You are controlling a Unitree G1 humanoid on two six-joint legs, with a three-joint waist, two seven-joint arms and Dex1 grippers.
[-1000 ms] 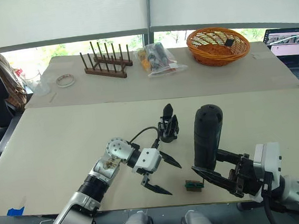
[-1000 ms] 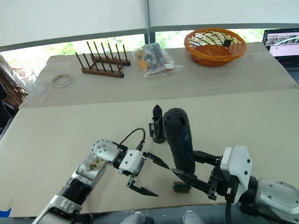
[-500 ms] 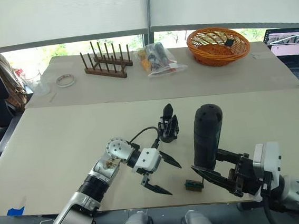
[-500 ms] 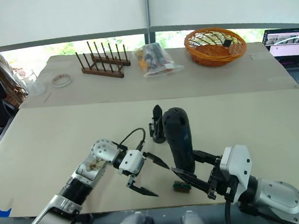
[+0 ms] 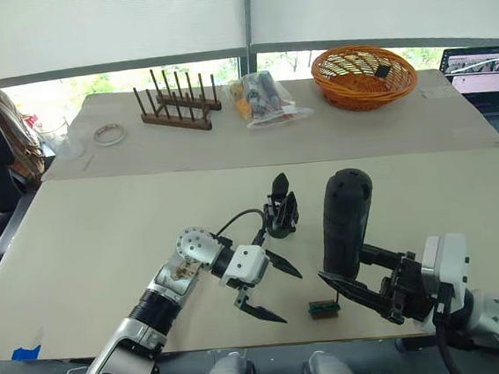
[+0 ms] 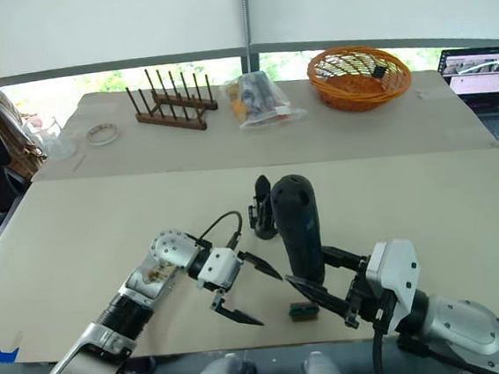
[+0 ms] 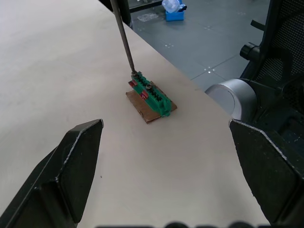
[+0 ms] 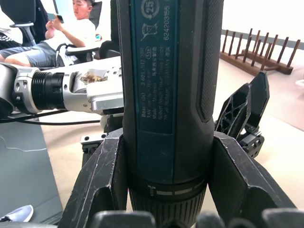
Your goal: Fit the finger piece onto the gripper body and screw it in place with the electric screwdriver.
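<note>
While my right claw (image 5: 358,290) is clamped around the lower barrel of the electric screwdriver (image 5: 344,224), I hold the tool upright so its thin bit points straight down. In the left wrist view the bit's tip rests on the small green-and-black block (image 7: 150,96), which sits on a brown card near the near edge of the worktop (image 5: 103,228). I judge that I am seating the bit there, perhaps to collect a screw, though I cannot make one out.

My left claw (image 5: 273,292) hangs just left of the block with its fingers spread wide and nothing between them, turned toward the block, likely so its camera watches the bit.

The gripper body (image 5: 280,214) stands farther back, beyond my left claw and just left of the screwdriver, its two pointed fingers upright. I cannot pick out the loose finger piece, so I cannot say whether it is fitted yet.
</note>
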